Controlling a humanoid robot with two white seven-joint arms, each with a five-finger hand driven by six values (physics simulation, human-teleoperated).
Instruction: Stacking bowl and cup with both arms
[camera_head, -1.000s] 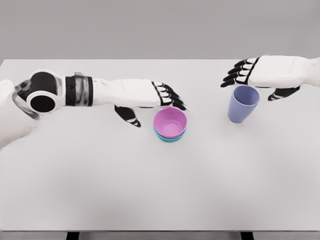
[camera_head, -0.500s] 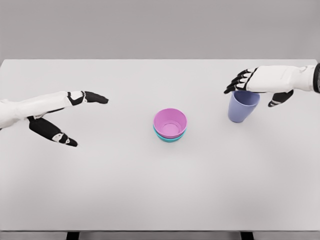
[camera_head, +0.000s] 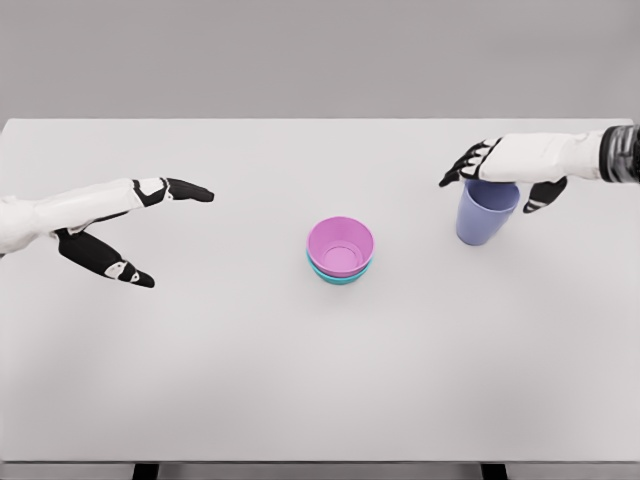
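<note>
Nearest, at the table's (camera_head: 300, 400) middle, the pink bowl (camera_head: 340, 245) sits nested in a teal bowl (camera_head: 340, 275), with the left hand (camera_head: 110, 225) well apart, fingers spread and empty. Farther right, the right hand (camera_head: 505, 170) hovers over the upright purple cup (camera_head: 487, 212), fingers loose, grasping nothing. The cup looks light, rigid and smooth, likely slippery, so it is best gripped around its sidewall near the rim.

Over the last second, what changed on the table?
The left hand let go of the stacked pink bowl and pulled back to the left edge, open. The right hand slid slightly left above the lavender plastic cup, not gripping it. Bowls, including the teal bowl, and cup stayed put.
</note>
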